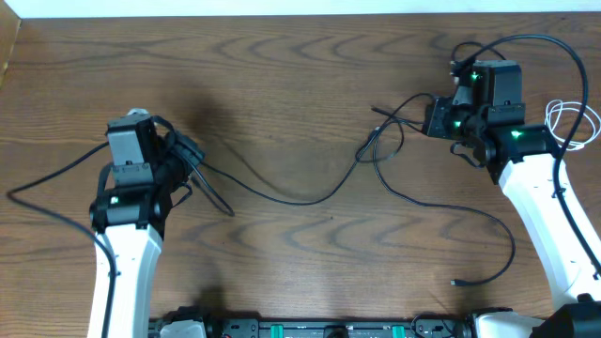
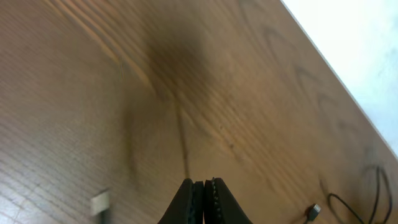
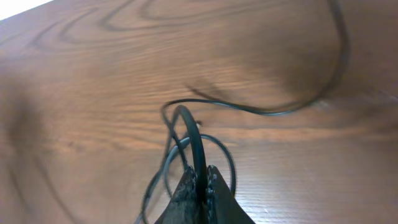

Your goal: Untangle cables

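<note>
Brown wood grain fills every view: we see a wide wooden counter with a pale strip beyond its far edge.

Next in size are the two white arms. The left arm reaches up from the near edge on the left side, and the right arm comes up along the right side.

Between them sags the black cable, hanging in a shallow curve from the left hand across to a loose knot of loops just left of the right hand. On the far left a stretch of black cord trails out toward the counter's edge.

From that same knot the second black cable wanders toward the near right and ends in a small plug.

We find the white cable coiled at the right edge, partly hidden by the right arm and well apart from the knot.

At its wrist camera, the right hand is clamped on a strand of black cable that arches up from between its fingers.

The left hand has its fingers pressed together; we cannot tell whether a cable is pinched there.
</note>
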